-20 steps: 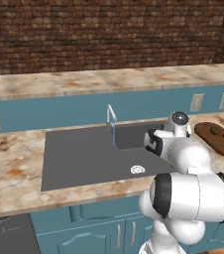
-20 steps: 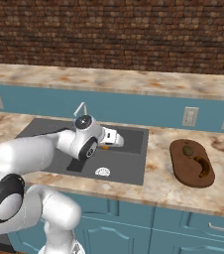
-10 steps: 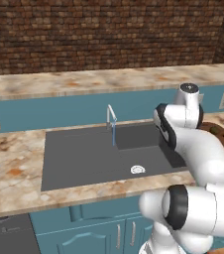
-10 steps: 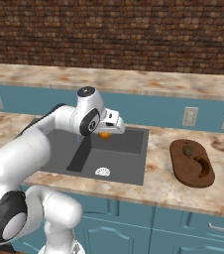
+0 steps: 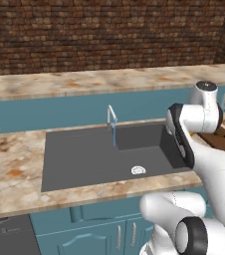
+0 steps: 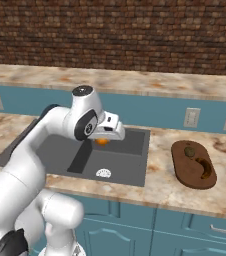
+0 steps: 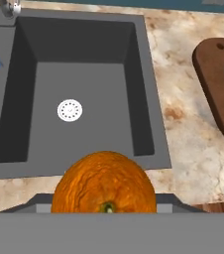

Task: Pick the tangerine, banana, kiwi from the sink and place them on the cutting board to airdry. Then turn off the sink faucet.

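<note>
I have the tangerine (image 7: 104, 182) clamped in my end effector (image 6: 103, 141), lifted above the sink (image 6: 130, 165), so I am in the carrying step for the third fruit. The kiwi (image 6: 189, 150) and the banana (image 6: 203, 167) already lie on the board (image 6: 182, 172), which sits on the surface (image 6: 160, 187) well to the right of the sink. In the hand view my fingers show on either side of the fruit, so I judge the grip from that and from how the tangerine hangs right under my hand. Next I need to swing right across the sink rim, come down over a bare part of the board beside the other two, and let go gently so the round fruit does not roll off. After that the faucet (image 5: 111, 116), its blue stream running, needs shutting off
</note>
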You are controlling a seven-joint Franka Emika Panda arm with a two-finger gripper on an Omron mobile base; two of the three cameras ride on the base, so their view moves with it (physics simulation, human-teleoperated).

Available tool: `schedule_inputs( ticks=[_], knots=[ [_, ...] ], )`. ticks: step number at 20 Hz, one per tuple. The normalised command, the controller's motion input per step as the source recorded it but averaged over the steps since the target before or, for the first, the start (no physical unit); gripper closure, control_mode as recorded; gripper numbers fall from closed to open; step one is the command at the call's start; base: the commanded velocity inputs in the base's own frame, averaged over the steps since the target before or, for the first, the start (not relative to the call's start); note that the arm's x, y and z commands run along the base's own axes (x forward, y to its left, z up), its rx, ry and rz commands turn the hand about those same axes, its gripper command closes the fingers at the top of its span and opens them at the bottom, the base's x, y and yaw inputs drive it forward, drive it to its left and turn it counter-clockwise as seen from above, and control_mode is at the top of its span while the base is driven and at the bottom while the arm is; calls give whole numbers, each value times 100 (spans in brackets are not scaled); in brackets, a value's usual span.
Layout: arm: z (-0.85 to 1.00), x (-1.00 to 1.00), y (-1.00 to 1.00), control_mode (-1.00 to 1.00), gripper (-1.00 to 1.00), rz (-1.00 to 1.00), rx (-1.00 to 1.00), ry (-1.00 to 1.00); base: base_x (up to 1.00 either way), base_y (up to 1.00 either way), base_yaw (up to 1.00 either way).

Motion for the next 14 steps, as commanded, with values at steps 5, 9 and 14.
schedule_inputs(
  ticks=[5, 9, 14],
  knots=[
    [-8, -49, -9, -100, 100, 0, 0, -2, 0, 0, 0],
    [-12, -21, -47, -100, 100, -6, 0, -6, 0, 0, 0],
    [-5, 2, -56, -100, 100, -20, -1, -2, 0, 0, 0]
  ],
)
